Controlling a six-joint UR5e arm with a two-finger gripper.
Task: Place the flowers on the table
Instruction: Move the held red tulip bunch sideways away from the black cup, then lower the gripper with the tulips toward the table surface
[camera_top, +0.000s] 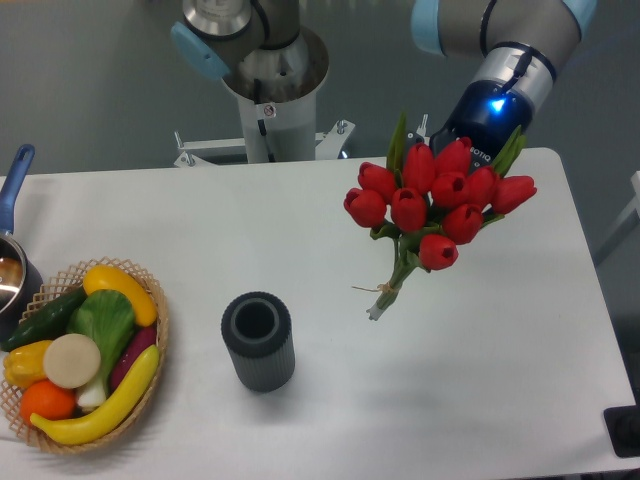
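The flowers (432, 200) are a bunch of red tulips with green stems, tied with twine near the stem ends (385, 290). They hang tilted over the right half of the white table (330, 210), heads up and to the right, stem ends down and to the left. My gripper (465, 140) is behind the tulip heads. Its fingers are hidden by the blooms and leaves, and it appears shut on the bunch. I cannot tell whether the stem tips touch the tabletop.
A dark grey ribbed cylindrical vase (258, 340) stands upright left of the stem ends. A wicker basket (150, 300) of toy fruit and vegetables sits at the front left. A pot with a blue handle (12, 200) is at the left edge. The arm's base (268, 90) is behind the table.
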